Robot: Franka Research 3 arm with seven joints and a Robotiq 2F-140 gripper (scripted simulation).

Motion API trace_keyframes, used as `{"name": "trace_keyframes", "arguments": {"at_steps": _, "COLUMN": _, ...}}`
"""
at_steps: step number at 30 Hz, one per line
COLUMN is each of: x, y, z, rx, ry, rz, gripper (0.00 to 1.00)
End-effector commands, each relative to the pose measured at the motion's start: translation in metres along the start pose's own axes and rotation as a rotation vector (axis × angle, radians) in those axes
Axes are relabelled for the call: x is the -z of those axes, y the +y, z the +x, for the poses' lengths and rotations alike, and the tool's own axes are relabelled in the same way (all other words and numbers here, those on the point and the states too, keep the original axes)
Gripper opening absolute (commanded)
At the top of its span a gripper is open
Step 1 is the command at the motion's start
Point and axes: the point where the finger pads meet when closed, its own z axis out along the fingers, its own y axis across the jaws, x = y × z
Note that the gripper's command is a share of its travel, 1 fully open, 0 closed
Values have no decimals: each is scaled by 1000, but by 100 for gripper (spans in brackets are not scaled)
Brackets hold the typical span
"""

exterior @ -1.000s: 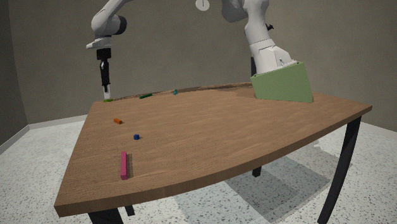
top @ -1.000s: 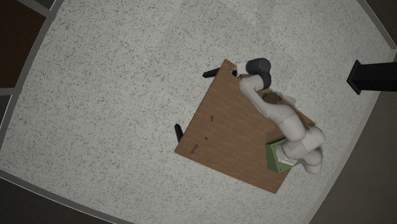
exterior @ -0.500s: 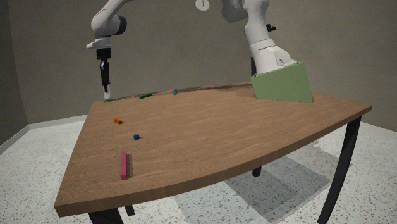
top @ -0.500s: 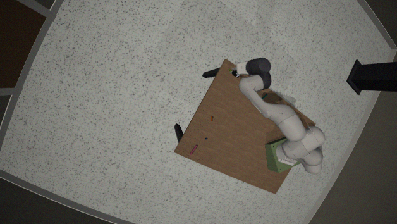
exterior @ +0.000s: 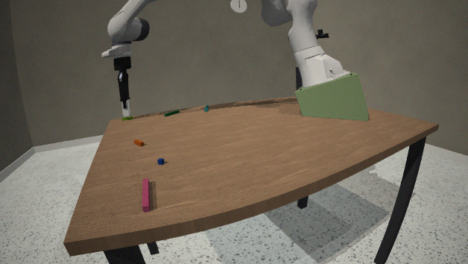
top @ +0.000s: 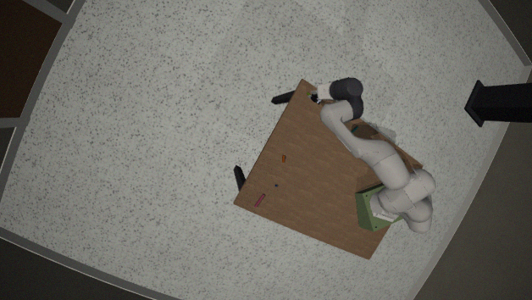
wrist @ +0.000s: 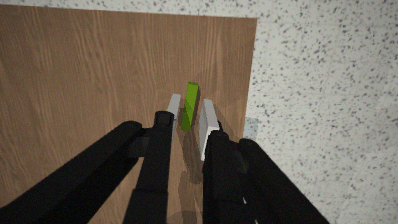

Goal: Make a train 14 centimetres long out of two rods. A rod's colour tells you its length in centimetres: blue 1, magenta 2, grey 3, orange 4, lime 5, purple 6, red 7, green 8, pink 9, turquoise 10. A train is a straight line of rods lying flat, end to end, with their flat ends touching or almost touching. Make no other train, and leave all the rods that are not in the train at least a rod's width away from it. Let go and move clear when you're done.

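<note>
A lime rod (wrist: 189, 106) lies flat near the far left corner of the table; it also shows in the exterior view (exterior: 127, 118). My gripper (wrist: 189, 109) points straight down over it, one finger on each side of the rod's near end, with a gap on both sides. The fingers are narrowly open and hold nothing. In the exterior view the gripper (exterior: 126, 110) has its tips just above the table top. A pink rod (exterior: 145, 195) lies near the front left edge.
An orange rod (exterior: 138, 142) and a blue rod (exterior: 160, 161) lie on the left half. A green rod (exterior: 171, 112) and a turquoise rod (exterior: 206, 108) lie along the far edge. A green box (exterior: 331, 98) stands at the arm's base. The table edge is close beside the lime rod.
</note>
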Motion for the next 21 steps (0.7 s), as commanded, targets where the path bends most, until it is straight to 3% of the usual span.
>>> {"name": "trace_keyframes", "arguments": {"at_steps": 1, "x": 0, "y": -1, "z": 1, "rx": 1, "ry": 0, "rz": 1, "gripper": 23}}
{"name": "trace_keyframes", "arguments": {"at_steps": 21, "x": 0, "y": -2, "z": -1, "rx": 1, "ry": 0, "rz": 1, "gripper": 23}}
